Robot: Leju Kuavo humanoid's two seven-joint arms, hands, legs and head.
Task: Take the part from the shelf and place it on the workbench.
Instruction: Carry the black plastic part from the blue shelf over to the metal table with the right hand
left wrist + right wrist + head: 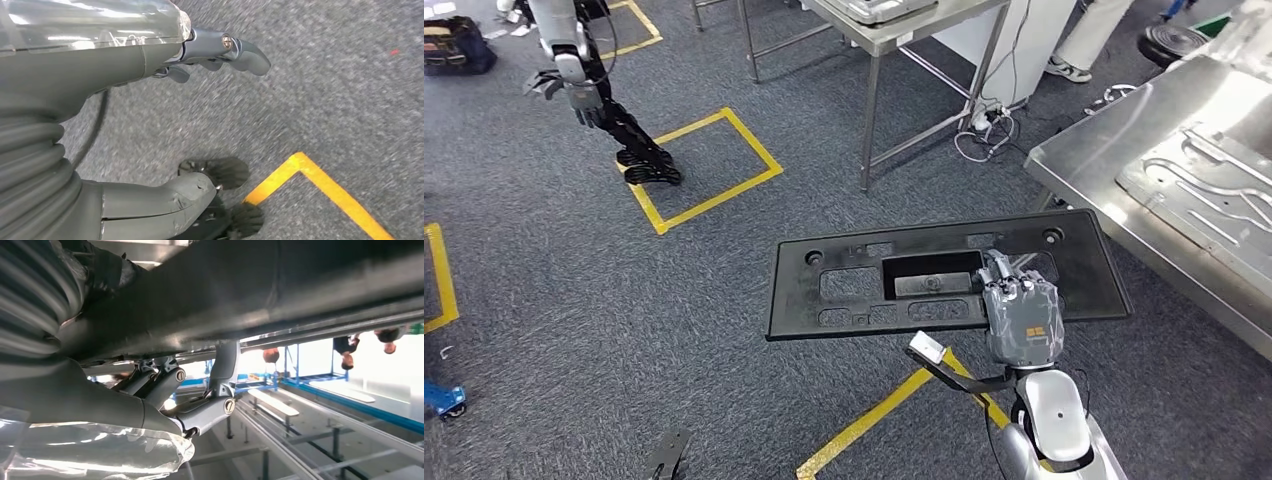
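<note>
The right hand (1022, 318) grips the black panel (944, 272) near its right end, fingers hooked over the near edge, and carries it flat above the carpet (574, 300). The panel's long axis runs left to right across the robot's front. The steel workbench (1114, 215) lies just right of and beyond the panel's right end, so the right arm is the nearer one. The left hand (150, 65) hangs over the floor, fingers loose and holding nothing.

Matt black plastic part (944, 275), shiny steel workbench (1114, 175), rough grey carpet (554, 290)
</note>
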